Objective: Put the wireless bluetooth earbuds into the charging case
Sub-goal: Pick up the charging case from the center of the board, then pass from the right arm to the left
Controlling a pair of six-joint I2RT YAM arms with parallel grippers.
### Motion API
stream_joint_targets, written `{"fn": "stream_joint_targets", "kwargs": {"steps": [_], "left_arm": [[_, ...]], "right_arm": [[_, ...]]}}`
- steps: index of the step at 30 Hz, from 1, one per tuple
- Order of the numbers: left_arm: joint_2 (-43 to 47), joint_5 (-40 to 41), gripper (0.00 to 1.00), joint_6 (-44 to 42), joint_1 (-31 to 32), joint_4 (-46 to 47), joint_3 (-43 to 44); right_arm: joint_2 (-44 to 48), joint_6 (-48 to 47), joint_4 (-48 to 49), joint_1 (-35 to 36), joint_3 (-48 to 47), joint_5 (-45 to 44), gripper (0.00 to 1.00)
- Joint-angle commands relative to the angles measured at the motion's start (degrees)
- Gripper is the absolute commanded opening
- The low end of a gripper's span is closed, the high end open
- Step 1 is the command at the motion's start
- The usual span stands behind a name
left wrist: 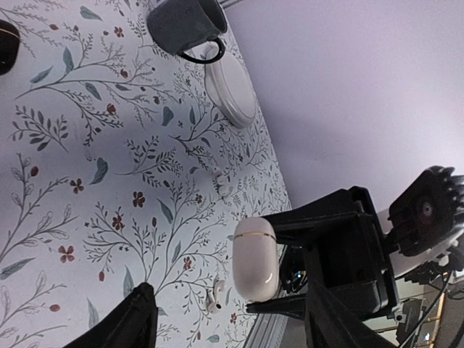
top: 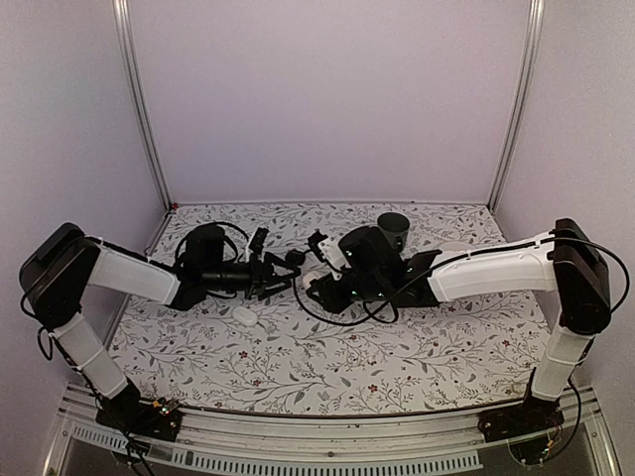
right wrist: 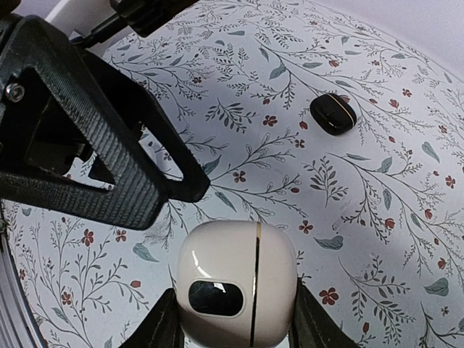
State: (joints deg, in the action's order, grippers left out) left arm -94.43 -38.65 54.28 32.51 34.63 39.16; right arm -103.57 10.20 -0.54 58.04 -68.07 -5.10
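Charging case (right wrist: 237, 286), lid apparently closed, sat clamped between fingers of right gripper (right wrist: 235, 319). Left gripper (left wrist: 228, 322) gaped wide, empty. Earbud (left wrist: 214, 296) lay on table (right wrist: 362, 217) nearby. We judged case-opening step in hand; next move calls for left lifting lid.

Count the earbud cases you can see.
2: a white case held in the right end effector, and a black case lying on the table. A white oval beside the left arm may be a third.
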Motion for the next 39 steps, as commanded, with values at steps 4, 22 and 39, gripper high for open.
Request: {"fn": "stream_joint_targets", "kwargs": {"steps": [4, 22, 39], "left_arm": [[-4.74, -2.17, 0.59, 5.63, 3.43, 6.89, 3.39], [-8.48, -4.7, 0.42, 7.16, 6.34, 6.97, 7.75], [-8.57, -6.79, 0.0, 4.75, 6.25, 8.47, 9.38]], "right_arm": [[4.12, -2.47, 3.97, 0.41, 2.99, -1.46, 0.34], [4.27, -3.01, 3.01, 0.47, 3.13, -3.12, 0.34], [4.78, -2.31, 0.96, 0.34, 2.72, -1.88, 0.6]]}}
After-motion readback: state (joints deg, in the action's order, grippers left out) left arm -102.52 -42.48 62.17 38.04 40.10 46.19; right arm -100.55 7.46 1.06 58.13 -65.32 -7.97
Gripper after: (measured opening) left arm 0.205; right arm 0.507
